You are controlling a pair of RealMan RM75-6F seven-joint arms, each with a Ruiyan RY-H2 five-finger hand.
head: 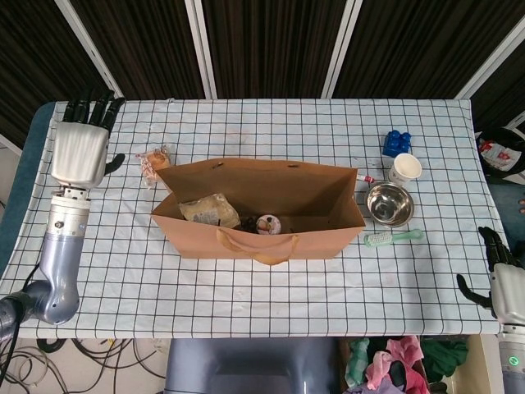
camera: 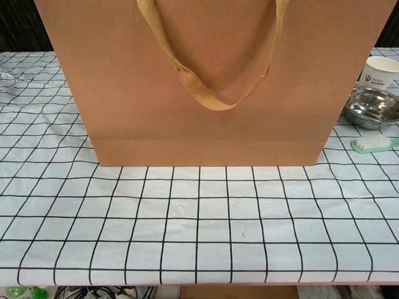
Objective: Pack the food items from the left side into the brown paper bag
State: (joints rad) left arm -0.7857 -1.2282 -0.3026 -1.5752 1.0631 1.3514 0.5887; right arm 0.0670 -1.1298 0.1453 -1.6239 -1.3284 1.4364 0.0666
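brown paper bag (head: 262, 215): upright mid-table, top open, tan ribbon handle (camera: 212, 62)
inside bag: wrapped food packet (head: 210, 210) at left end
left hand (head: 80, 146): raised, fingers extended, holding nothing
right hand (head: 502, 277): fingers apart, empty

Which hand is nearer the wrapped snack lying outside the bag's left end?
Left. The left hand is raised, open, just left of the wrapped snack. The right hand sits at the table's far right edge, beyond the paper bag.
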